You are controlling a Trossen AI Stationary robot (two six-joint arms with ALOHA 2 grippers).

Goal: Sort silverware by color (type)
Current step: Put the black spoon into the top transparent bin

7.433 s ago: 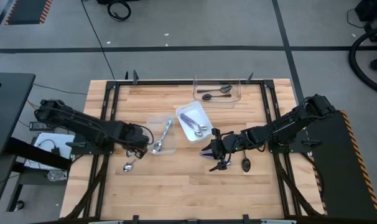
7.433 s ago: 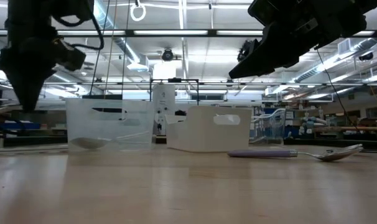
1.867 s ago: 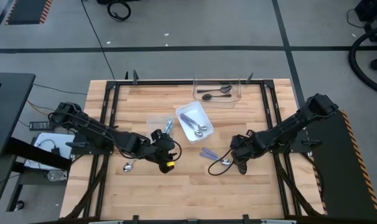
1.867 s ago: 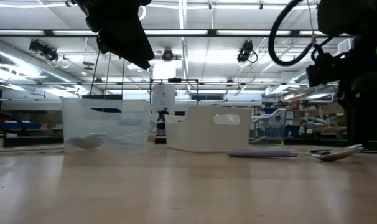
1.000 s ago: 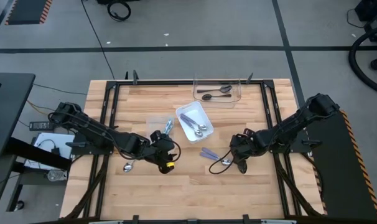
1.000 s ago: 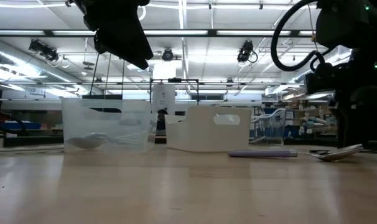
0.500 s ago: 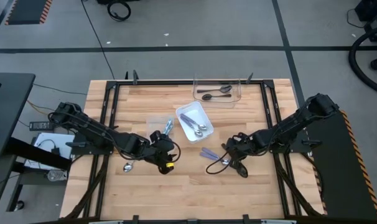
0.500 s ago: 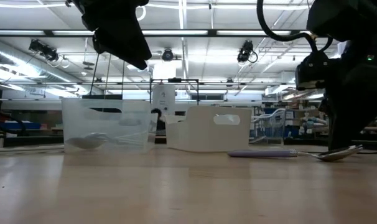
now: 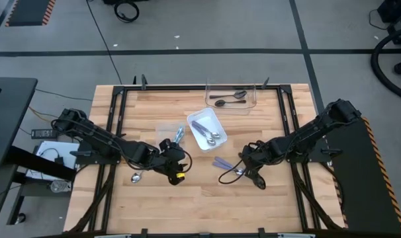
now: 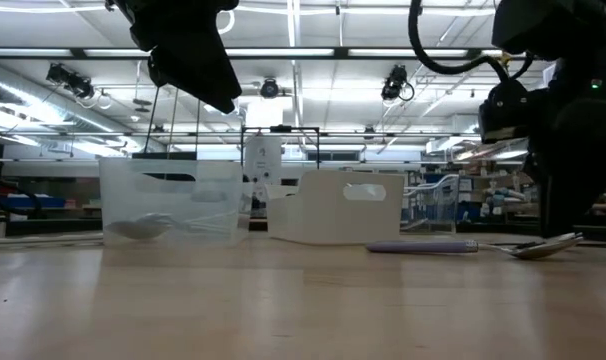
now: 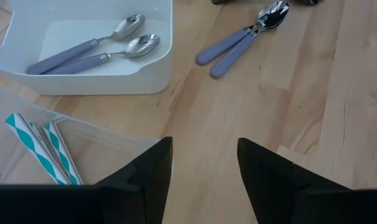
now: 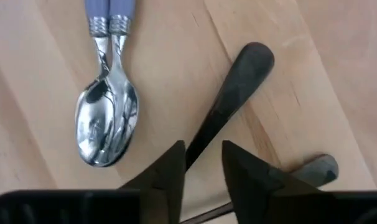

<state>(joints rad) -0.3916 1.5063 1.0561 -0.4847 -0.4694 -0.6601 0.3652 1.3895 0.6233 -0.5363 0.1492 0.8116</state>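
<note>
The right gripper (image 12: 202, 163) sits low over the wooden table (image 9: 200, 198), right of its middle, with its two dark fingers a little apart. The slim handle of a black spoon (image 12: 229, 96) runs into the gap between them; whether the fingers press on it cannot be told. A second dark piece (image 12: 316, 169) pokes out just beside that handle. Close by lie two purple-handled spoons (image 12: 107, 115), stacked one on the other, their shiny metal bowls mirror-bright and their lavender handles side by side.

The left gripper (image 11: 204, 171) hovers above the table left of centre, its fingers spread and empty. Before it stands a white tray (image 11: 157, 68) holding two more purple-handled spoons (image 11: 95, 50) with polished bowls. Beside the tray, a clear container (image 11: 83, 134) holds teal-and-white striped handles (image 11: 42, 146).

In the high view, a metal spoon (image 9: 137, 176) lies on the wood near the left arm, and a clear bin (image 9: 230, 98) at the far edge of the table carries two black spoons (image 9: 228, 100). The low view shows the purple pair flat on the table on the right, in front of the white tray.
</note>
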